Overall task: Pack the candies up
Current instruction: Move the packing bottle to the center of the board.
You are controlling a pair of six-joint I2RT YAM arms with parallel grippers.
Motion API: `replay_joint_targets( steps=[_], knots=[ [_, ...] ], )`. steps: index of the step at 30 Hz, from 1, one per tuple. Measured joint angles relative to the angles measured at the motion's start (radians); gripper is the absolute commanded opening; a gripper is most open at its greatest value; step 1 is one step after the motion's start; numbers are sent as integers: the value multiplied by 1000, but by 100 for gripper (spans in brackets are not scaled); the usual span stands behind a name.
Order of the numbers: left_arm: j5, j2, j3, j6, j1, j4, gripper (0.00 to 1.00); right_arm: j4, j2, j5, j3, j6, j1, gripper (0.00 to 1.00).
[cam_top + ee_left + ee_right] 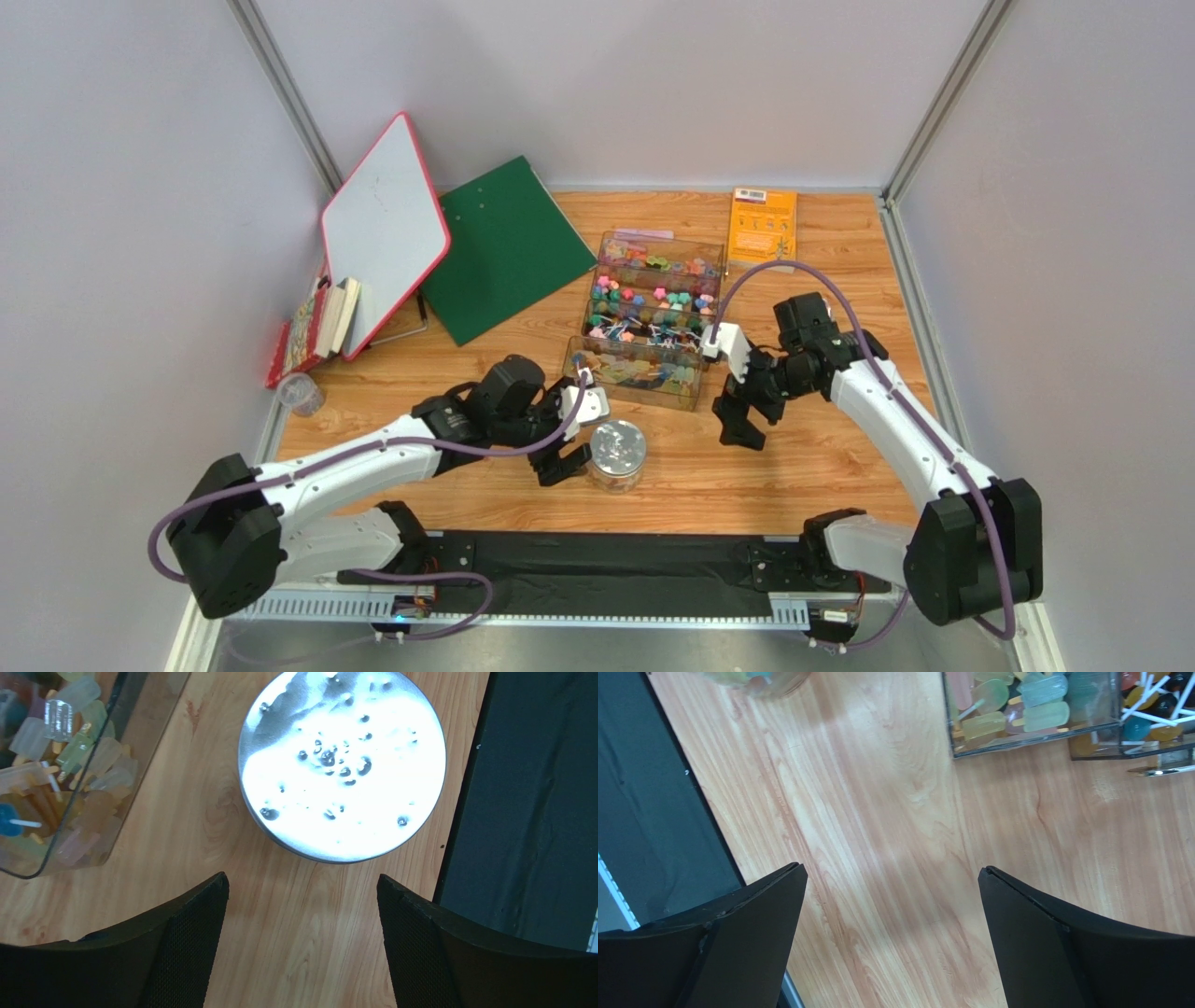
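1. I saw the left tool [564, 465] [302, 882] with its black, mesh-textured fingers [189, 938] spread apart, nothing between them but bare wood-grain surface [814, 476].
2. Just past its tips stood a round container [617, 451] [342, 763] with a shiny silvery top, dotted with small glinting bumps.
3. The right tool [741, 424] [892, 871] also stood wide apart, gripping nothing, over bare planking near the box's right end.
4. The candies [652, 315] [63, 777] [1018, 707] lay in a clear, hard-walled compartment box [648, 319] at mid-surface: pink, teal and amber pieces, some with thin white sticks.
5. In the wrist views the nearest ones looked frosted, flat and rounded.
6. A black mat [603, 560] [533, 812] ran along the near edge.
7. At the far side lay an orange booklet [763, 224], a flat green folder [505, 245] and a tilted white board [382, 231] with a red rim.
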Motion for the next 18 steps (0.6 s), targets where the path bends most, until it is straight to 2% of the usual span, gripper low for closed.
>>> replay_joint_targets(
  steps=[7,11,14,18],
  knots=[
    [14,145,25,-13,-23,9,83,-61,-124,-11,-35,-63,-1,100],
    [46,231,44,-20,-34,56,76,-94,-154,-10,-34,-91,-1,100],
    [56,249,23,-34,-59,132,81,-113,-173,-11,-38,-115,-2,100],
    [57,274,-45,-85,-84,304,83,-118,-227,-34,-88,-161,-18,100]
  ],
)
